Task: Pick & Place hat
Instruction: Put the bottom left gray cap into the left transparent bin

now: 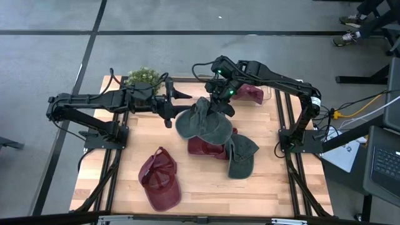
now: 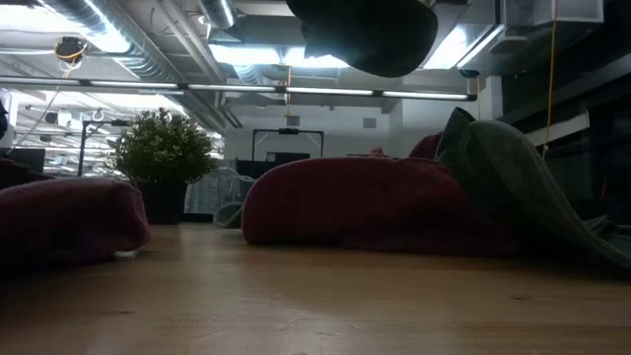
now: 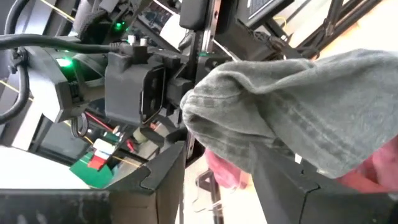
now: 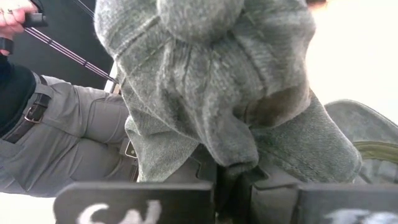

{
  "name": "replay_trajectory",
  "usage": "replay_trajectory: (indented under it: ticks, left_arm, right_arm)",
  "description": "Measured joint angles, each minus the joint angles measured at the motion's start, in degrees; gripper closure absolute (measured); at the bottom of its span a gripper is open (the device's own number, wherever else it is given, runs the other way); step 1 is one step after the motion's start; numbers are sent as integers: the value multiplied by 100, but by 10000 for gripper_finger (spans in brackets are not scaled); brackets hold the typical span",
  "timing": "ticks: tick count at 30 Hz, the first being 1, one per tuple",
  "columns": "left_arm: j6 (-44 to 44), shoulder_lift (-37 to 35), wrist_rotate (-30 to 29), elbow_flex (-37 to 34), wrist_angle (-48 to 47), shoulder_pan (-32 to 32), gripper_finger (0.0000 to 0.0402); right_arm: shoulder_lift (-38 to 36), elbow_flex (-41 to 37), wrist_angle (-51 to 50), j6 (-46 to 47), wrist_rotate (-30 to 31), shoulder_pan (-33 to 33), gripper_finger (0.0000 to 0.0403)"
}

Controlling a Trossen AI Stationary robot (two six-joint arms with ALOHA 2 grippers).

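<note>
Green cap (image 1: 201,122) hangs above desk (image 1: 125,169), pinched in shut right end effector (image 1: 215,100); left end effector (image 1: 170,107) part-open, empty beside it. Carry step; next needs handoff or placement.

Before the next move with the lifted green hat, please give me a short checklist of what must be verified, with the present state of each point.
1. Right gripper shut on the lifted green hat: ok.
2. Hat clear of the table; in the low view it hangs high above the wood: ok.
3. Left gripper open beside the hat, ready to receive: ok.
4. Whether the left fingers already touch the fabric: cannot tell.
5. Space under the hat free: not ok, a red hat and a second green hat lie there.
</note>
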Motion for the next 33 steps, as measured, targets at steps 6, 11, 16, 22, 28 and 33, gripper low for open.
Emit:
replay_trajectory:
  ticks: [6, 11, 16, 22, 28, 33]
  left_arm:
    - [69, 42, 25, 0, 33, 0, 229]
    - [73, 127, 20, 0, 15, 0, 231]
    - [131, 190, -10, 0, 34, 0, 231]
    - [376, 208, -44, 0, 36, 0, 233]
    - [547, 208, -225, 0, 123, 0, 233]
    - [963, 233, -141, 0, 536, 0, 233]
  right_arm:
    - [0, 0, 2, -29, 3, 0, 390]
    - [0, 0, 0, -159, 447, 2, 390]
    - [0, 0, 2, -229, 450, 2, 390]
    - [0, 0, 2, -247, 452, 2, 390]
    - [0, 0, 0, -247, 452, 2, 390]
    - [0, 0, 1, -190, 452, 21, 390]
